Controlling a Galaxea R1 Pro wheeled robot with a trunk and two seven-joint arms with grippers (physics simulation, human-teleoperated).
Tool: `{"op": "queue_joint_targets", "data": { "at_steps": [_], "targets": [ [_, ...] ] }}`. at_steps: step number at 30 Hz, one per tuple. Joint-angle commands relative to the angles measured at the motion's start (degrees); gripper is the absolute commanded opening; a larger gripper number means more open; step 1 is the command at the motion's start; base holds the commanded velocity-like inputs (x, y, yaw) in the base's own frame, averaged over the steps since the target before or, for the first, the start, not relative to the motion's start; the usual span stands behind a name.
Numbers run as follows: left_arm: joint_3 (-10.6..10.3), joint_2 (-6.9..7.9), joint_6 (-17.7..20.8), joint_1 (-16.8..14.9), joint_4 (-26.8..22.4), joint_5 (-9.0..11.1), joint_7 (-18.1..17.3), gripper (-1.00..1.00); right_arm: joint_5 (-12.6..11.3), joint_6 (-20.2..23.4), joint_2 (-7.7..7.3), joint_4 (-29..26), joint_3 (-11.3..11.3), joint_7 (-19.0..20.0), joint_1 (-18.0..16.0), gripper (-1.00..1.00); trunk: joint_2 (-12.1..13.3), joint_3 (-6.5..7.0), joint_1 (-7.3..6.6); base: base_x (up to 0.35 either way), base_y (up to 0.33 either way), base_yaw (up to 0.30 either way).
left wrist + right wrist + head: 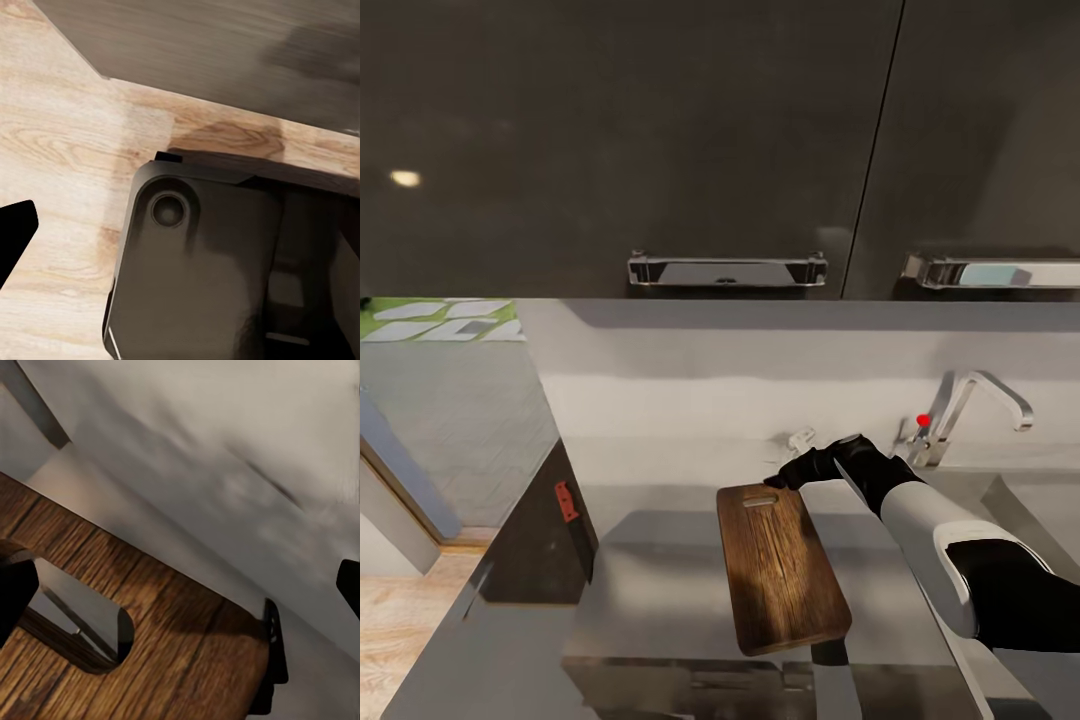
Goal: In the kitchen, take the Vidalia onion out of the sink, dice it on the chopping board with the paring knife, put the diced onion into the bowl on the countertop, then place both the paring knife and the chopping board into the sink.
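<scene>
The brown chopping board [781, 566] sits in the middle of the head view, with its slot handle at the far end. It lies on the grey countertop [660, 590]. The right gripper [792, 478] is black and reaches in from the right to the board's far right corner, next to the slot. In the right wrist view the board [165, 652] is very close, and the dark fingers stand wide apart at the left and right sides, so the gripper is not pinching the board. The right arm is cut off at the picture's right side. Far on the right stands the chrome tap [970, 405] with a red dot, and only a corner of the sink [1040, 510] shows beside the arm. On the left a small red thing [566, 501] lies on a dark slanted panel, too small to tell what it is. The left wrist view shows a wooden floor [60, 187] and a dark robot part [217, 270]. A bit of black at the edge there may be a finger, but I cannot tell if the left gripper is open or closed.
</scene>
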Motion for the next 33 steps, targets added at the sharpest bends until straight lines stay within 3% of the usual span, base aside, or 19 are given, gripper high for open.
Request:
{"op": "queue_joint_targets", "data": {
  "at_steps": [1,19,26,33],
  "targets": [
    [0.1,-0.02,-0.1,0.0,-0.1,0.2,0.0,1.0,-0.1,0.3,-0.05,-0.1,0.4,0.2,0.0,1.0,-0.1,-0.19,0.03,0.0,0.0,0.0],
    [0.1,0.01,-0.1,0.0,0.0,0.2,0.0,1.0,-0.1,0.3,0.05,-0.1,0.4,0.2,0.0,1.0,-0.1,-1.82,0.03,0.0,0.0,0.0],
    [0.1,0.06,-0.1,0.0,-0.1,0.2,0.0,1.0,2.0,0.2,0.43,-0.2,0.5,0.2,0.0,1.0,-0.1,-2.47,0.03,0.0,0.0,0.0],
    [0.1,0.02,-0.1,0.0,-0.1,0.2,0.0,1.0,2.4,-1.8,0.51,-0.3,1.3,0.3,0.0,1.0,-0.1,-3.11,0.03,0.0,0.0,0.0]
  ]
}}
